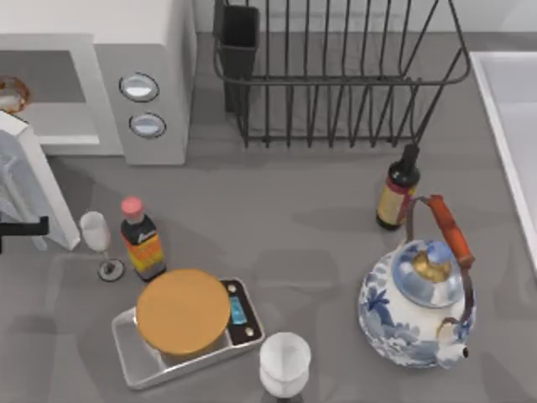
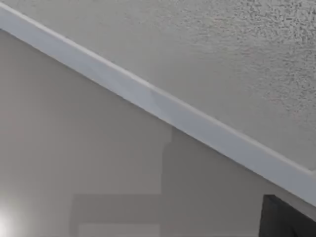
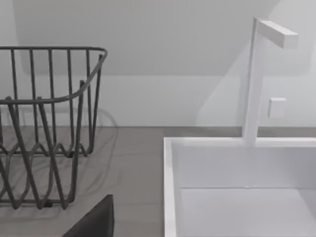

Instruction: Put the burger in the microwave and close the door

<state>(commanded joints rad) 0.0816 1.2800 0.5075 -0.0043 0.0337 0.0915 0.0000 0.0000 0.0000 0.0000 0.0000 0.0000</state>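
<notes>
The white microwave (image 1: 143, 50) stands at the table's back left with its cavity open. The burger (image 1: 10, 94), small with an orange-brown rim, lies inside the cavity at the picture's left edge. The door (image 1: 29, 180) is swung out toward the front, white-framed. Its speckled mesh window (image 2: 237, 54) and white frame (image 2: 163, 106) are close up in the left wrist view. My left gripper (image 1: 23, 227) is a black piece at the far left, right beside the door's front edge. A dark part of my right gripper (image 3: 94, 222) faces the rack and sink.
A black wire dish rack (image 1: 336, 75) stands behind the middle, and a white sink (image 1: 512, 126) is at the right. In front are a wine glass (image 1: 96, 239), a pink-capped bottle (image 1: 141, 239), a scale with an orange disc (image 1: 183, 311), a white cup (image 1: 284, 363), a dark bottle (image 1: 396, 191) and a blue-white teapot (image 1: 419, 302).
</notes>
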